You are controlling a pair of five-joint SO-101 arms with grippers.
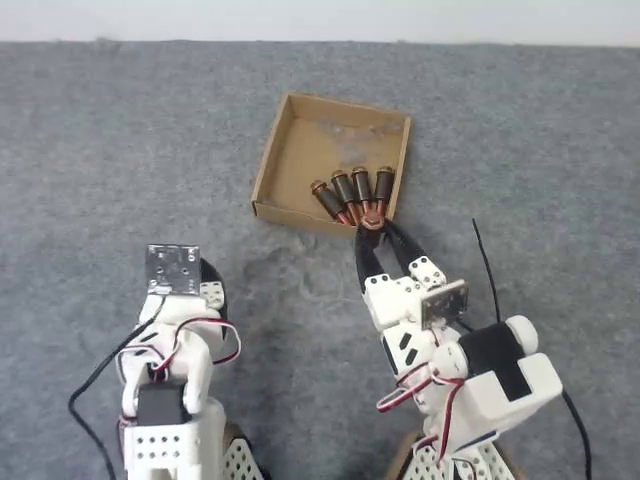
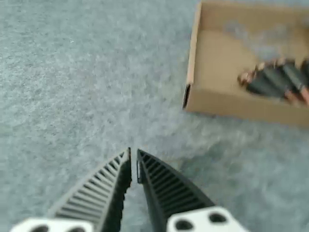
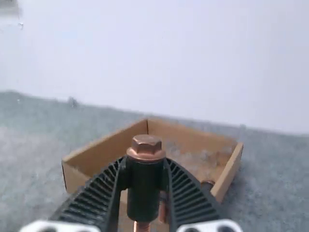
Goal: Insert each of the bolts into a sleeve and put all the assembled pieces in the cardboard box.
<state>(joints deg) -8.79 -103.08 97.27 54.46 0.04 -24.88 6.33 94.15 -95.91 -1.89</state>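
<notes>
The cardboard box [image 1: 270, 165] lies on the grey carpet with several assembled pieces [image 1: 347, 190], black sleeves with copper bolts, side by side along its near wall. My right gripper [image 1: 372, 224] is at that near wall, shut on another assembled piece [image 3: 144, 186], a black sleeve with a copper hex bolt head [image 3: 146, 147] on top, held upright in front of the box [image 3: 96, 145]. My left gripper [image 2: 133, 162] is shut with nothing in it, low over bare carpet, short of the box [image 2: 231, 104] and to its left.
Grey carpet [image 1: 120, 150] covers the whole table, with a pale wall behind it. A thin black cable [image 1: 487, 270] runs along the carpet to the right of the right arm.
</notes>
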